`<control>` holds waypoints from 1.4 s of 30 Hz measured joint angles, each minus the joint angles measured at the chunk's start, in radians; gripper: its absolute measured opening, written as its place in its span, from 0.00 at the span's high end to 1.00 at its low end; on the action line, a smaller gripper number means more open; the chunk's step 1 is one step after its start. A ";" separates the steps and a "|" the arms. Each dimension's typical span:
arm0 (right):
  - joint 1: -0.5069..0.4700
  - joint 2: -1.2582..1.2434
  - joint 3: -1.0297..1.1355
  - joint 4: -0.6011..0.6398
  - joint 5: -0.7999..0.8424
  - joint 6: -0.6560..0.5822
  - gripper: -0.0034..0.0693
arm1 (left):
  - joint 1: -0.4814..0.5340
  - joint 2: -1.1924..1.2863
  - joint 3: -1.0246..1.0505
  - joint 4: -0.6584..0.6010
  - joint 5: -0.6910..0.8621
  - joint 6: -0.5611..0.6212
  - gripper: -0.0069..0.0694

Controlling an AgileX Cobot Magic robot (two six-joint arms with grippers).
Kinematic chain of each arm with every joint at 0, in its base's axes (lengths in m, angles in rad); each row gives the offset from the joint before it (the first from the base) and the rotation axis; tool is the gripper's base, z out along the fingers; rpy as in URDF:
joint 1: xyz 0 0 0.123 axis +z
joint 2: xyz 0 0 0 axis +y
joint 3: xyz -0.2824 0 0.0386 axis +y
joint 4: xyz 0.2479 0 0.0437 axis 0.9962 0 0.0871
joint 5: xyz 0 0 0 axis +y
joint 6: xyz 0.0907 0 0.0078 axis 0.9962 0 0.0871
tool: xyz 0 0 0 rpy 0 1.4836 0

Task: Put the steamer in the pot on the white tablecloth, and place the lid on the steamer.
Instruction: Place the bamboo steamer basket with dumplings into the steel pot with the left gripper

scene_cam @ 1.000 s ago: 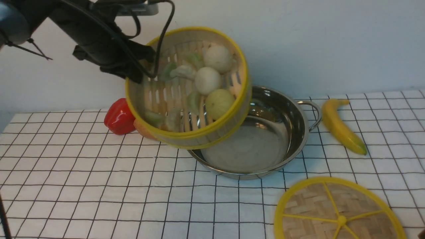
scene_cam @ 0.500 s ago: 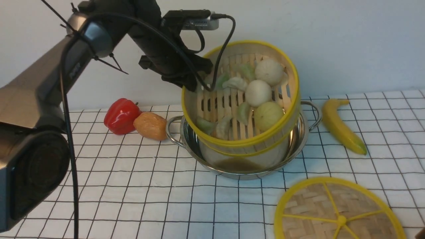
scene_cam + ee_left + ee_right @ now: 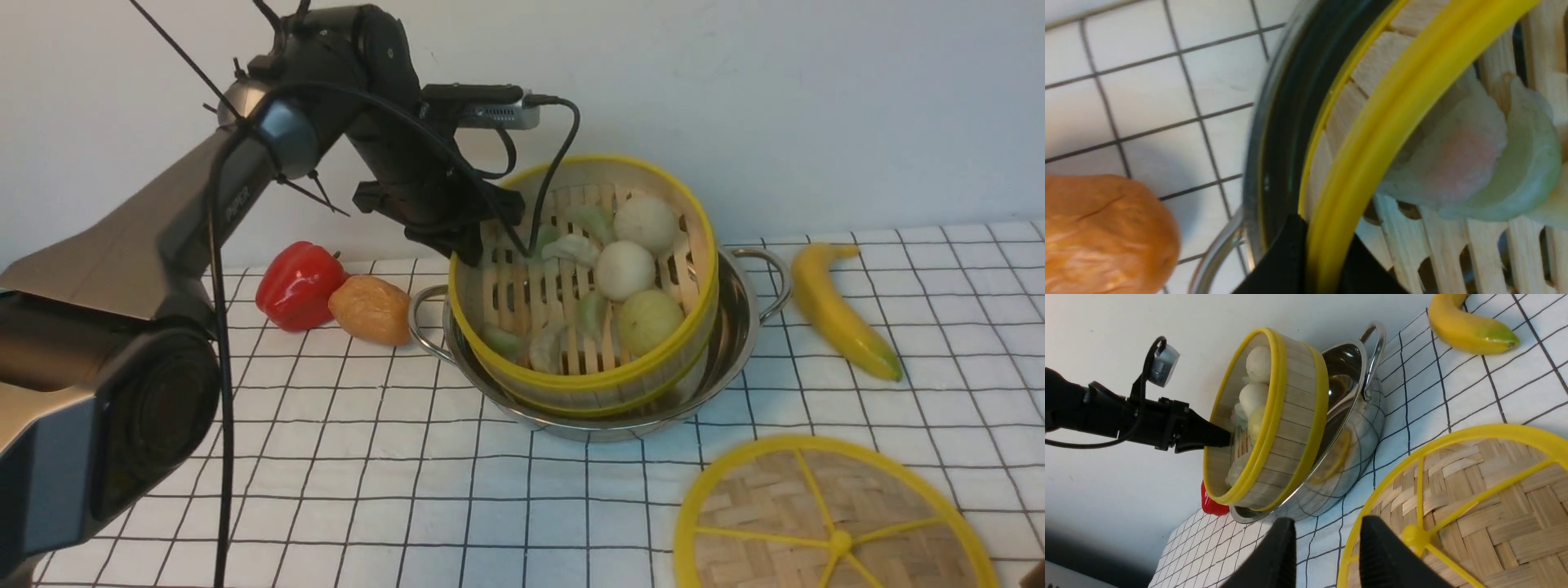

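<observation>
The steamer (image 3: 584, 286), a bamboo basket with yellow rims holding pale buns and greenish dumplings, sits tilted in the shiny pot (image 3: 735, 327) on the white tablecloth (image 3: 326, 457). Its near edge is low inside the pot. My left gripper (image 3: 482, 237) is shut on the steamer's far-left rim. In the left wrist view the yellow rim (image 3: 1372, 134) runs between the black fingers (image 3: 1284, 257). The lid (image 3: 824, 523), a flat woven disc with yellow spokes, lies at the front right. My right gripper (image 3: 1327, 539) hangs open over the lid's (image 3: 1474, 506) edge, holding nothing.
A red pepper (image 3: 298, 286) and an orange bread-like lump (image 3: 371, 309) lie just left of the pot's handle. A banana (image 3: 841, 314) lies to the right of the pot. A plain wall stands close behind the pot.
My left arm carried the steamer to the right and down, from above the pot's left side into the pot. The lid and the right gripper have not moved.
</observation>
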 joint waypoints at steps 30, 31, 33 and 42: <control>0.000 0.000 0.000 0.002 0.008 -0.022 0.62 | -0.047 0.064 -0.008 0.063 -0.009 -0.055 0.86; 0.000 0.000 0.000 0.002 0.012 -0.022 0.62 | -0.047 0.068 -0.008 0.063 -0.009 -0.059 0.86; 0.000 0.000 0.000 0.001 0.029 -0.022 0.62 | -0.047 0.072 -0.008 0.063 -0.010 -0.063 0.86; 0.000 0.000 0.000 -0.002 0.046 -0.023 0.62 | -0.047 0.073 -0.009 0.062 -0.012 -0.063 0.86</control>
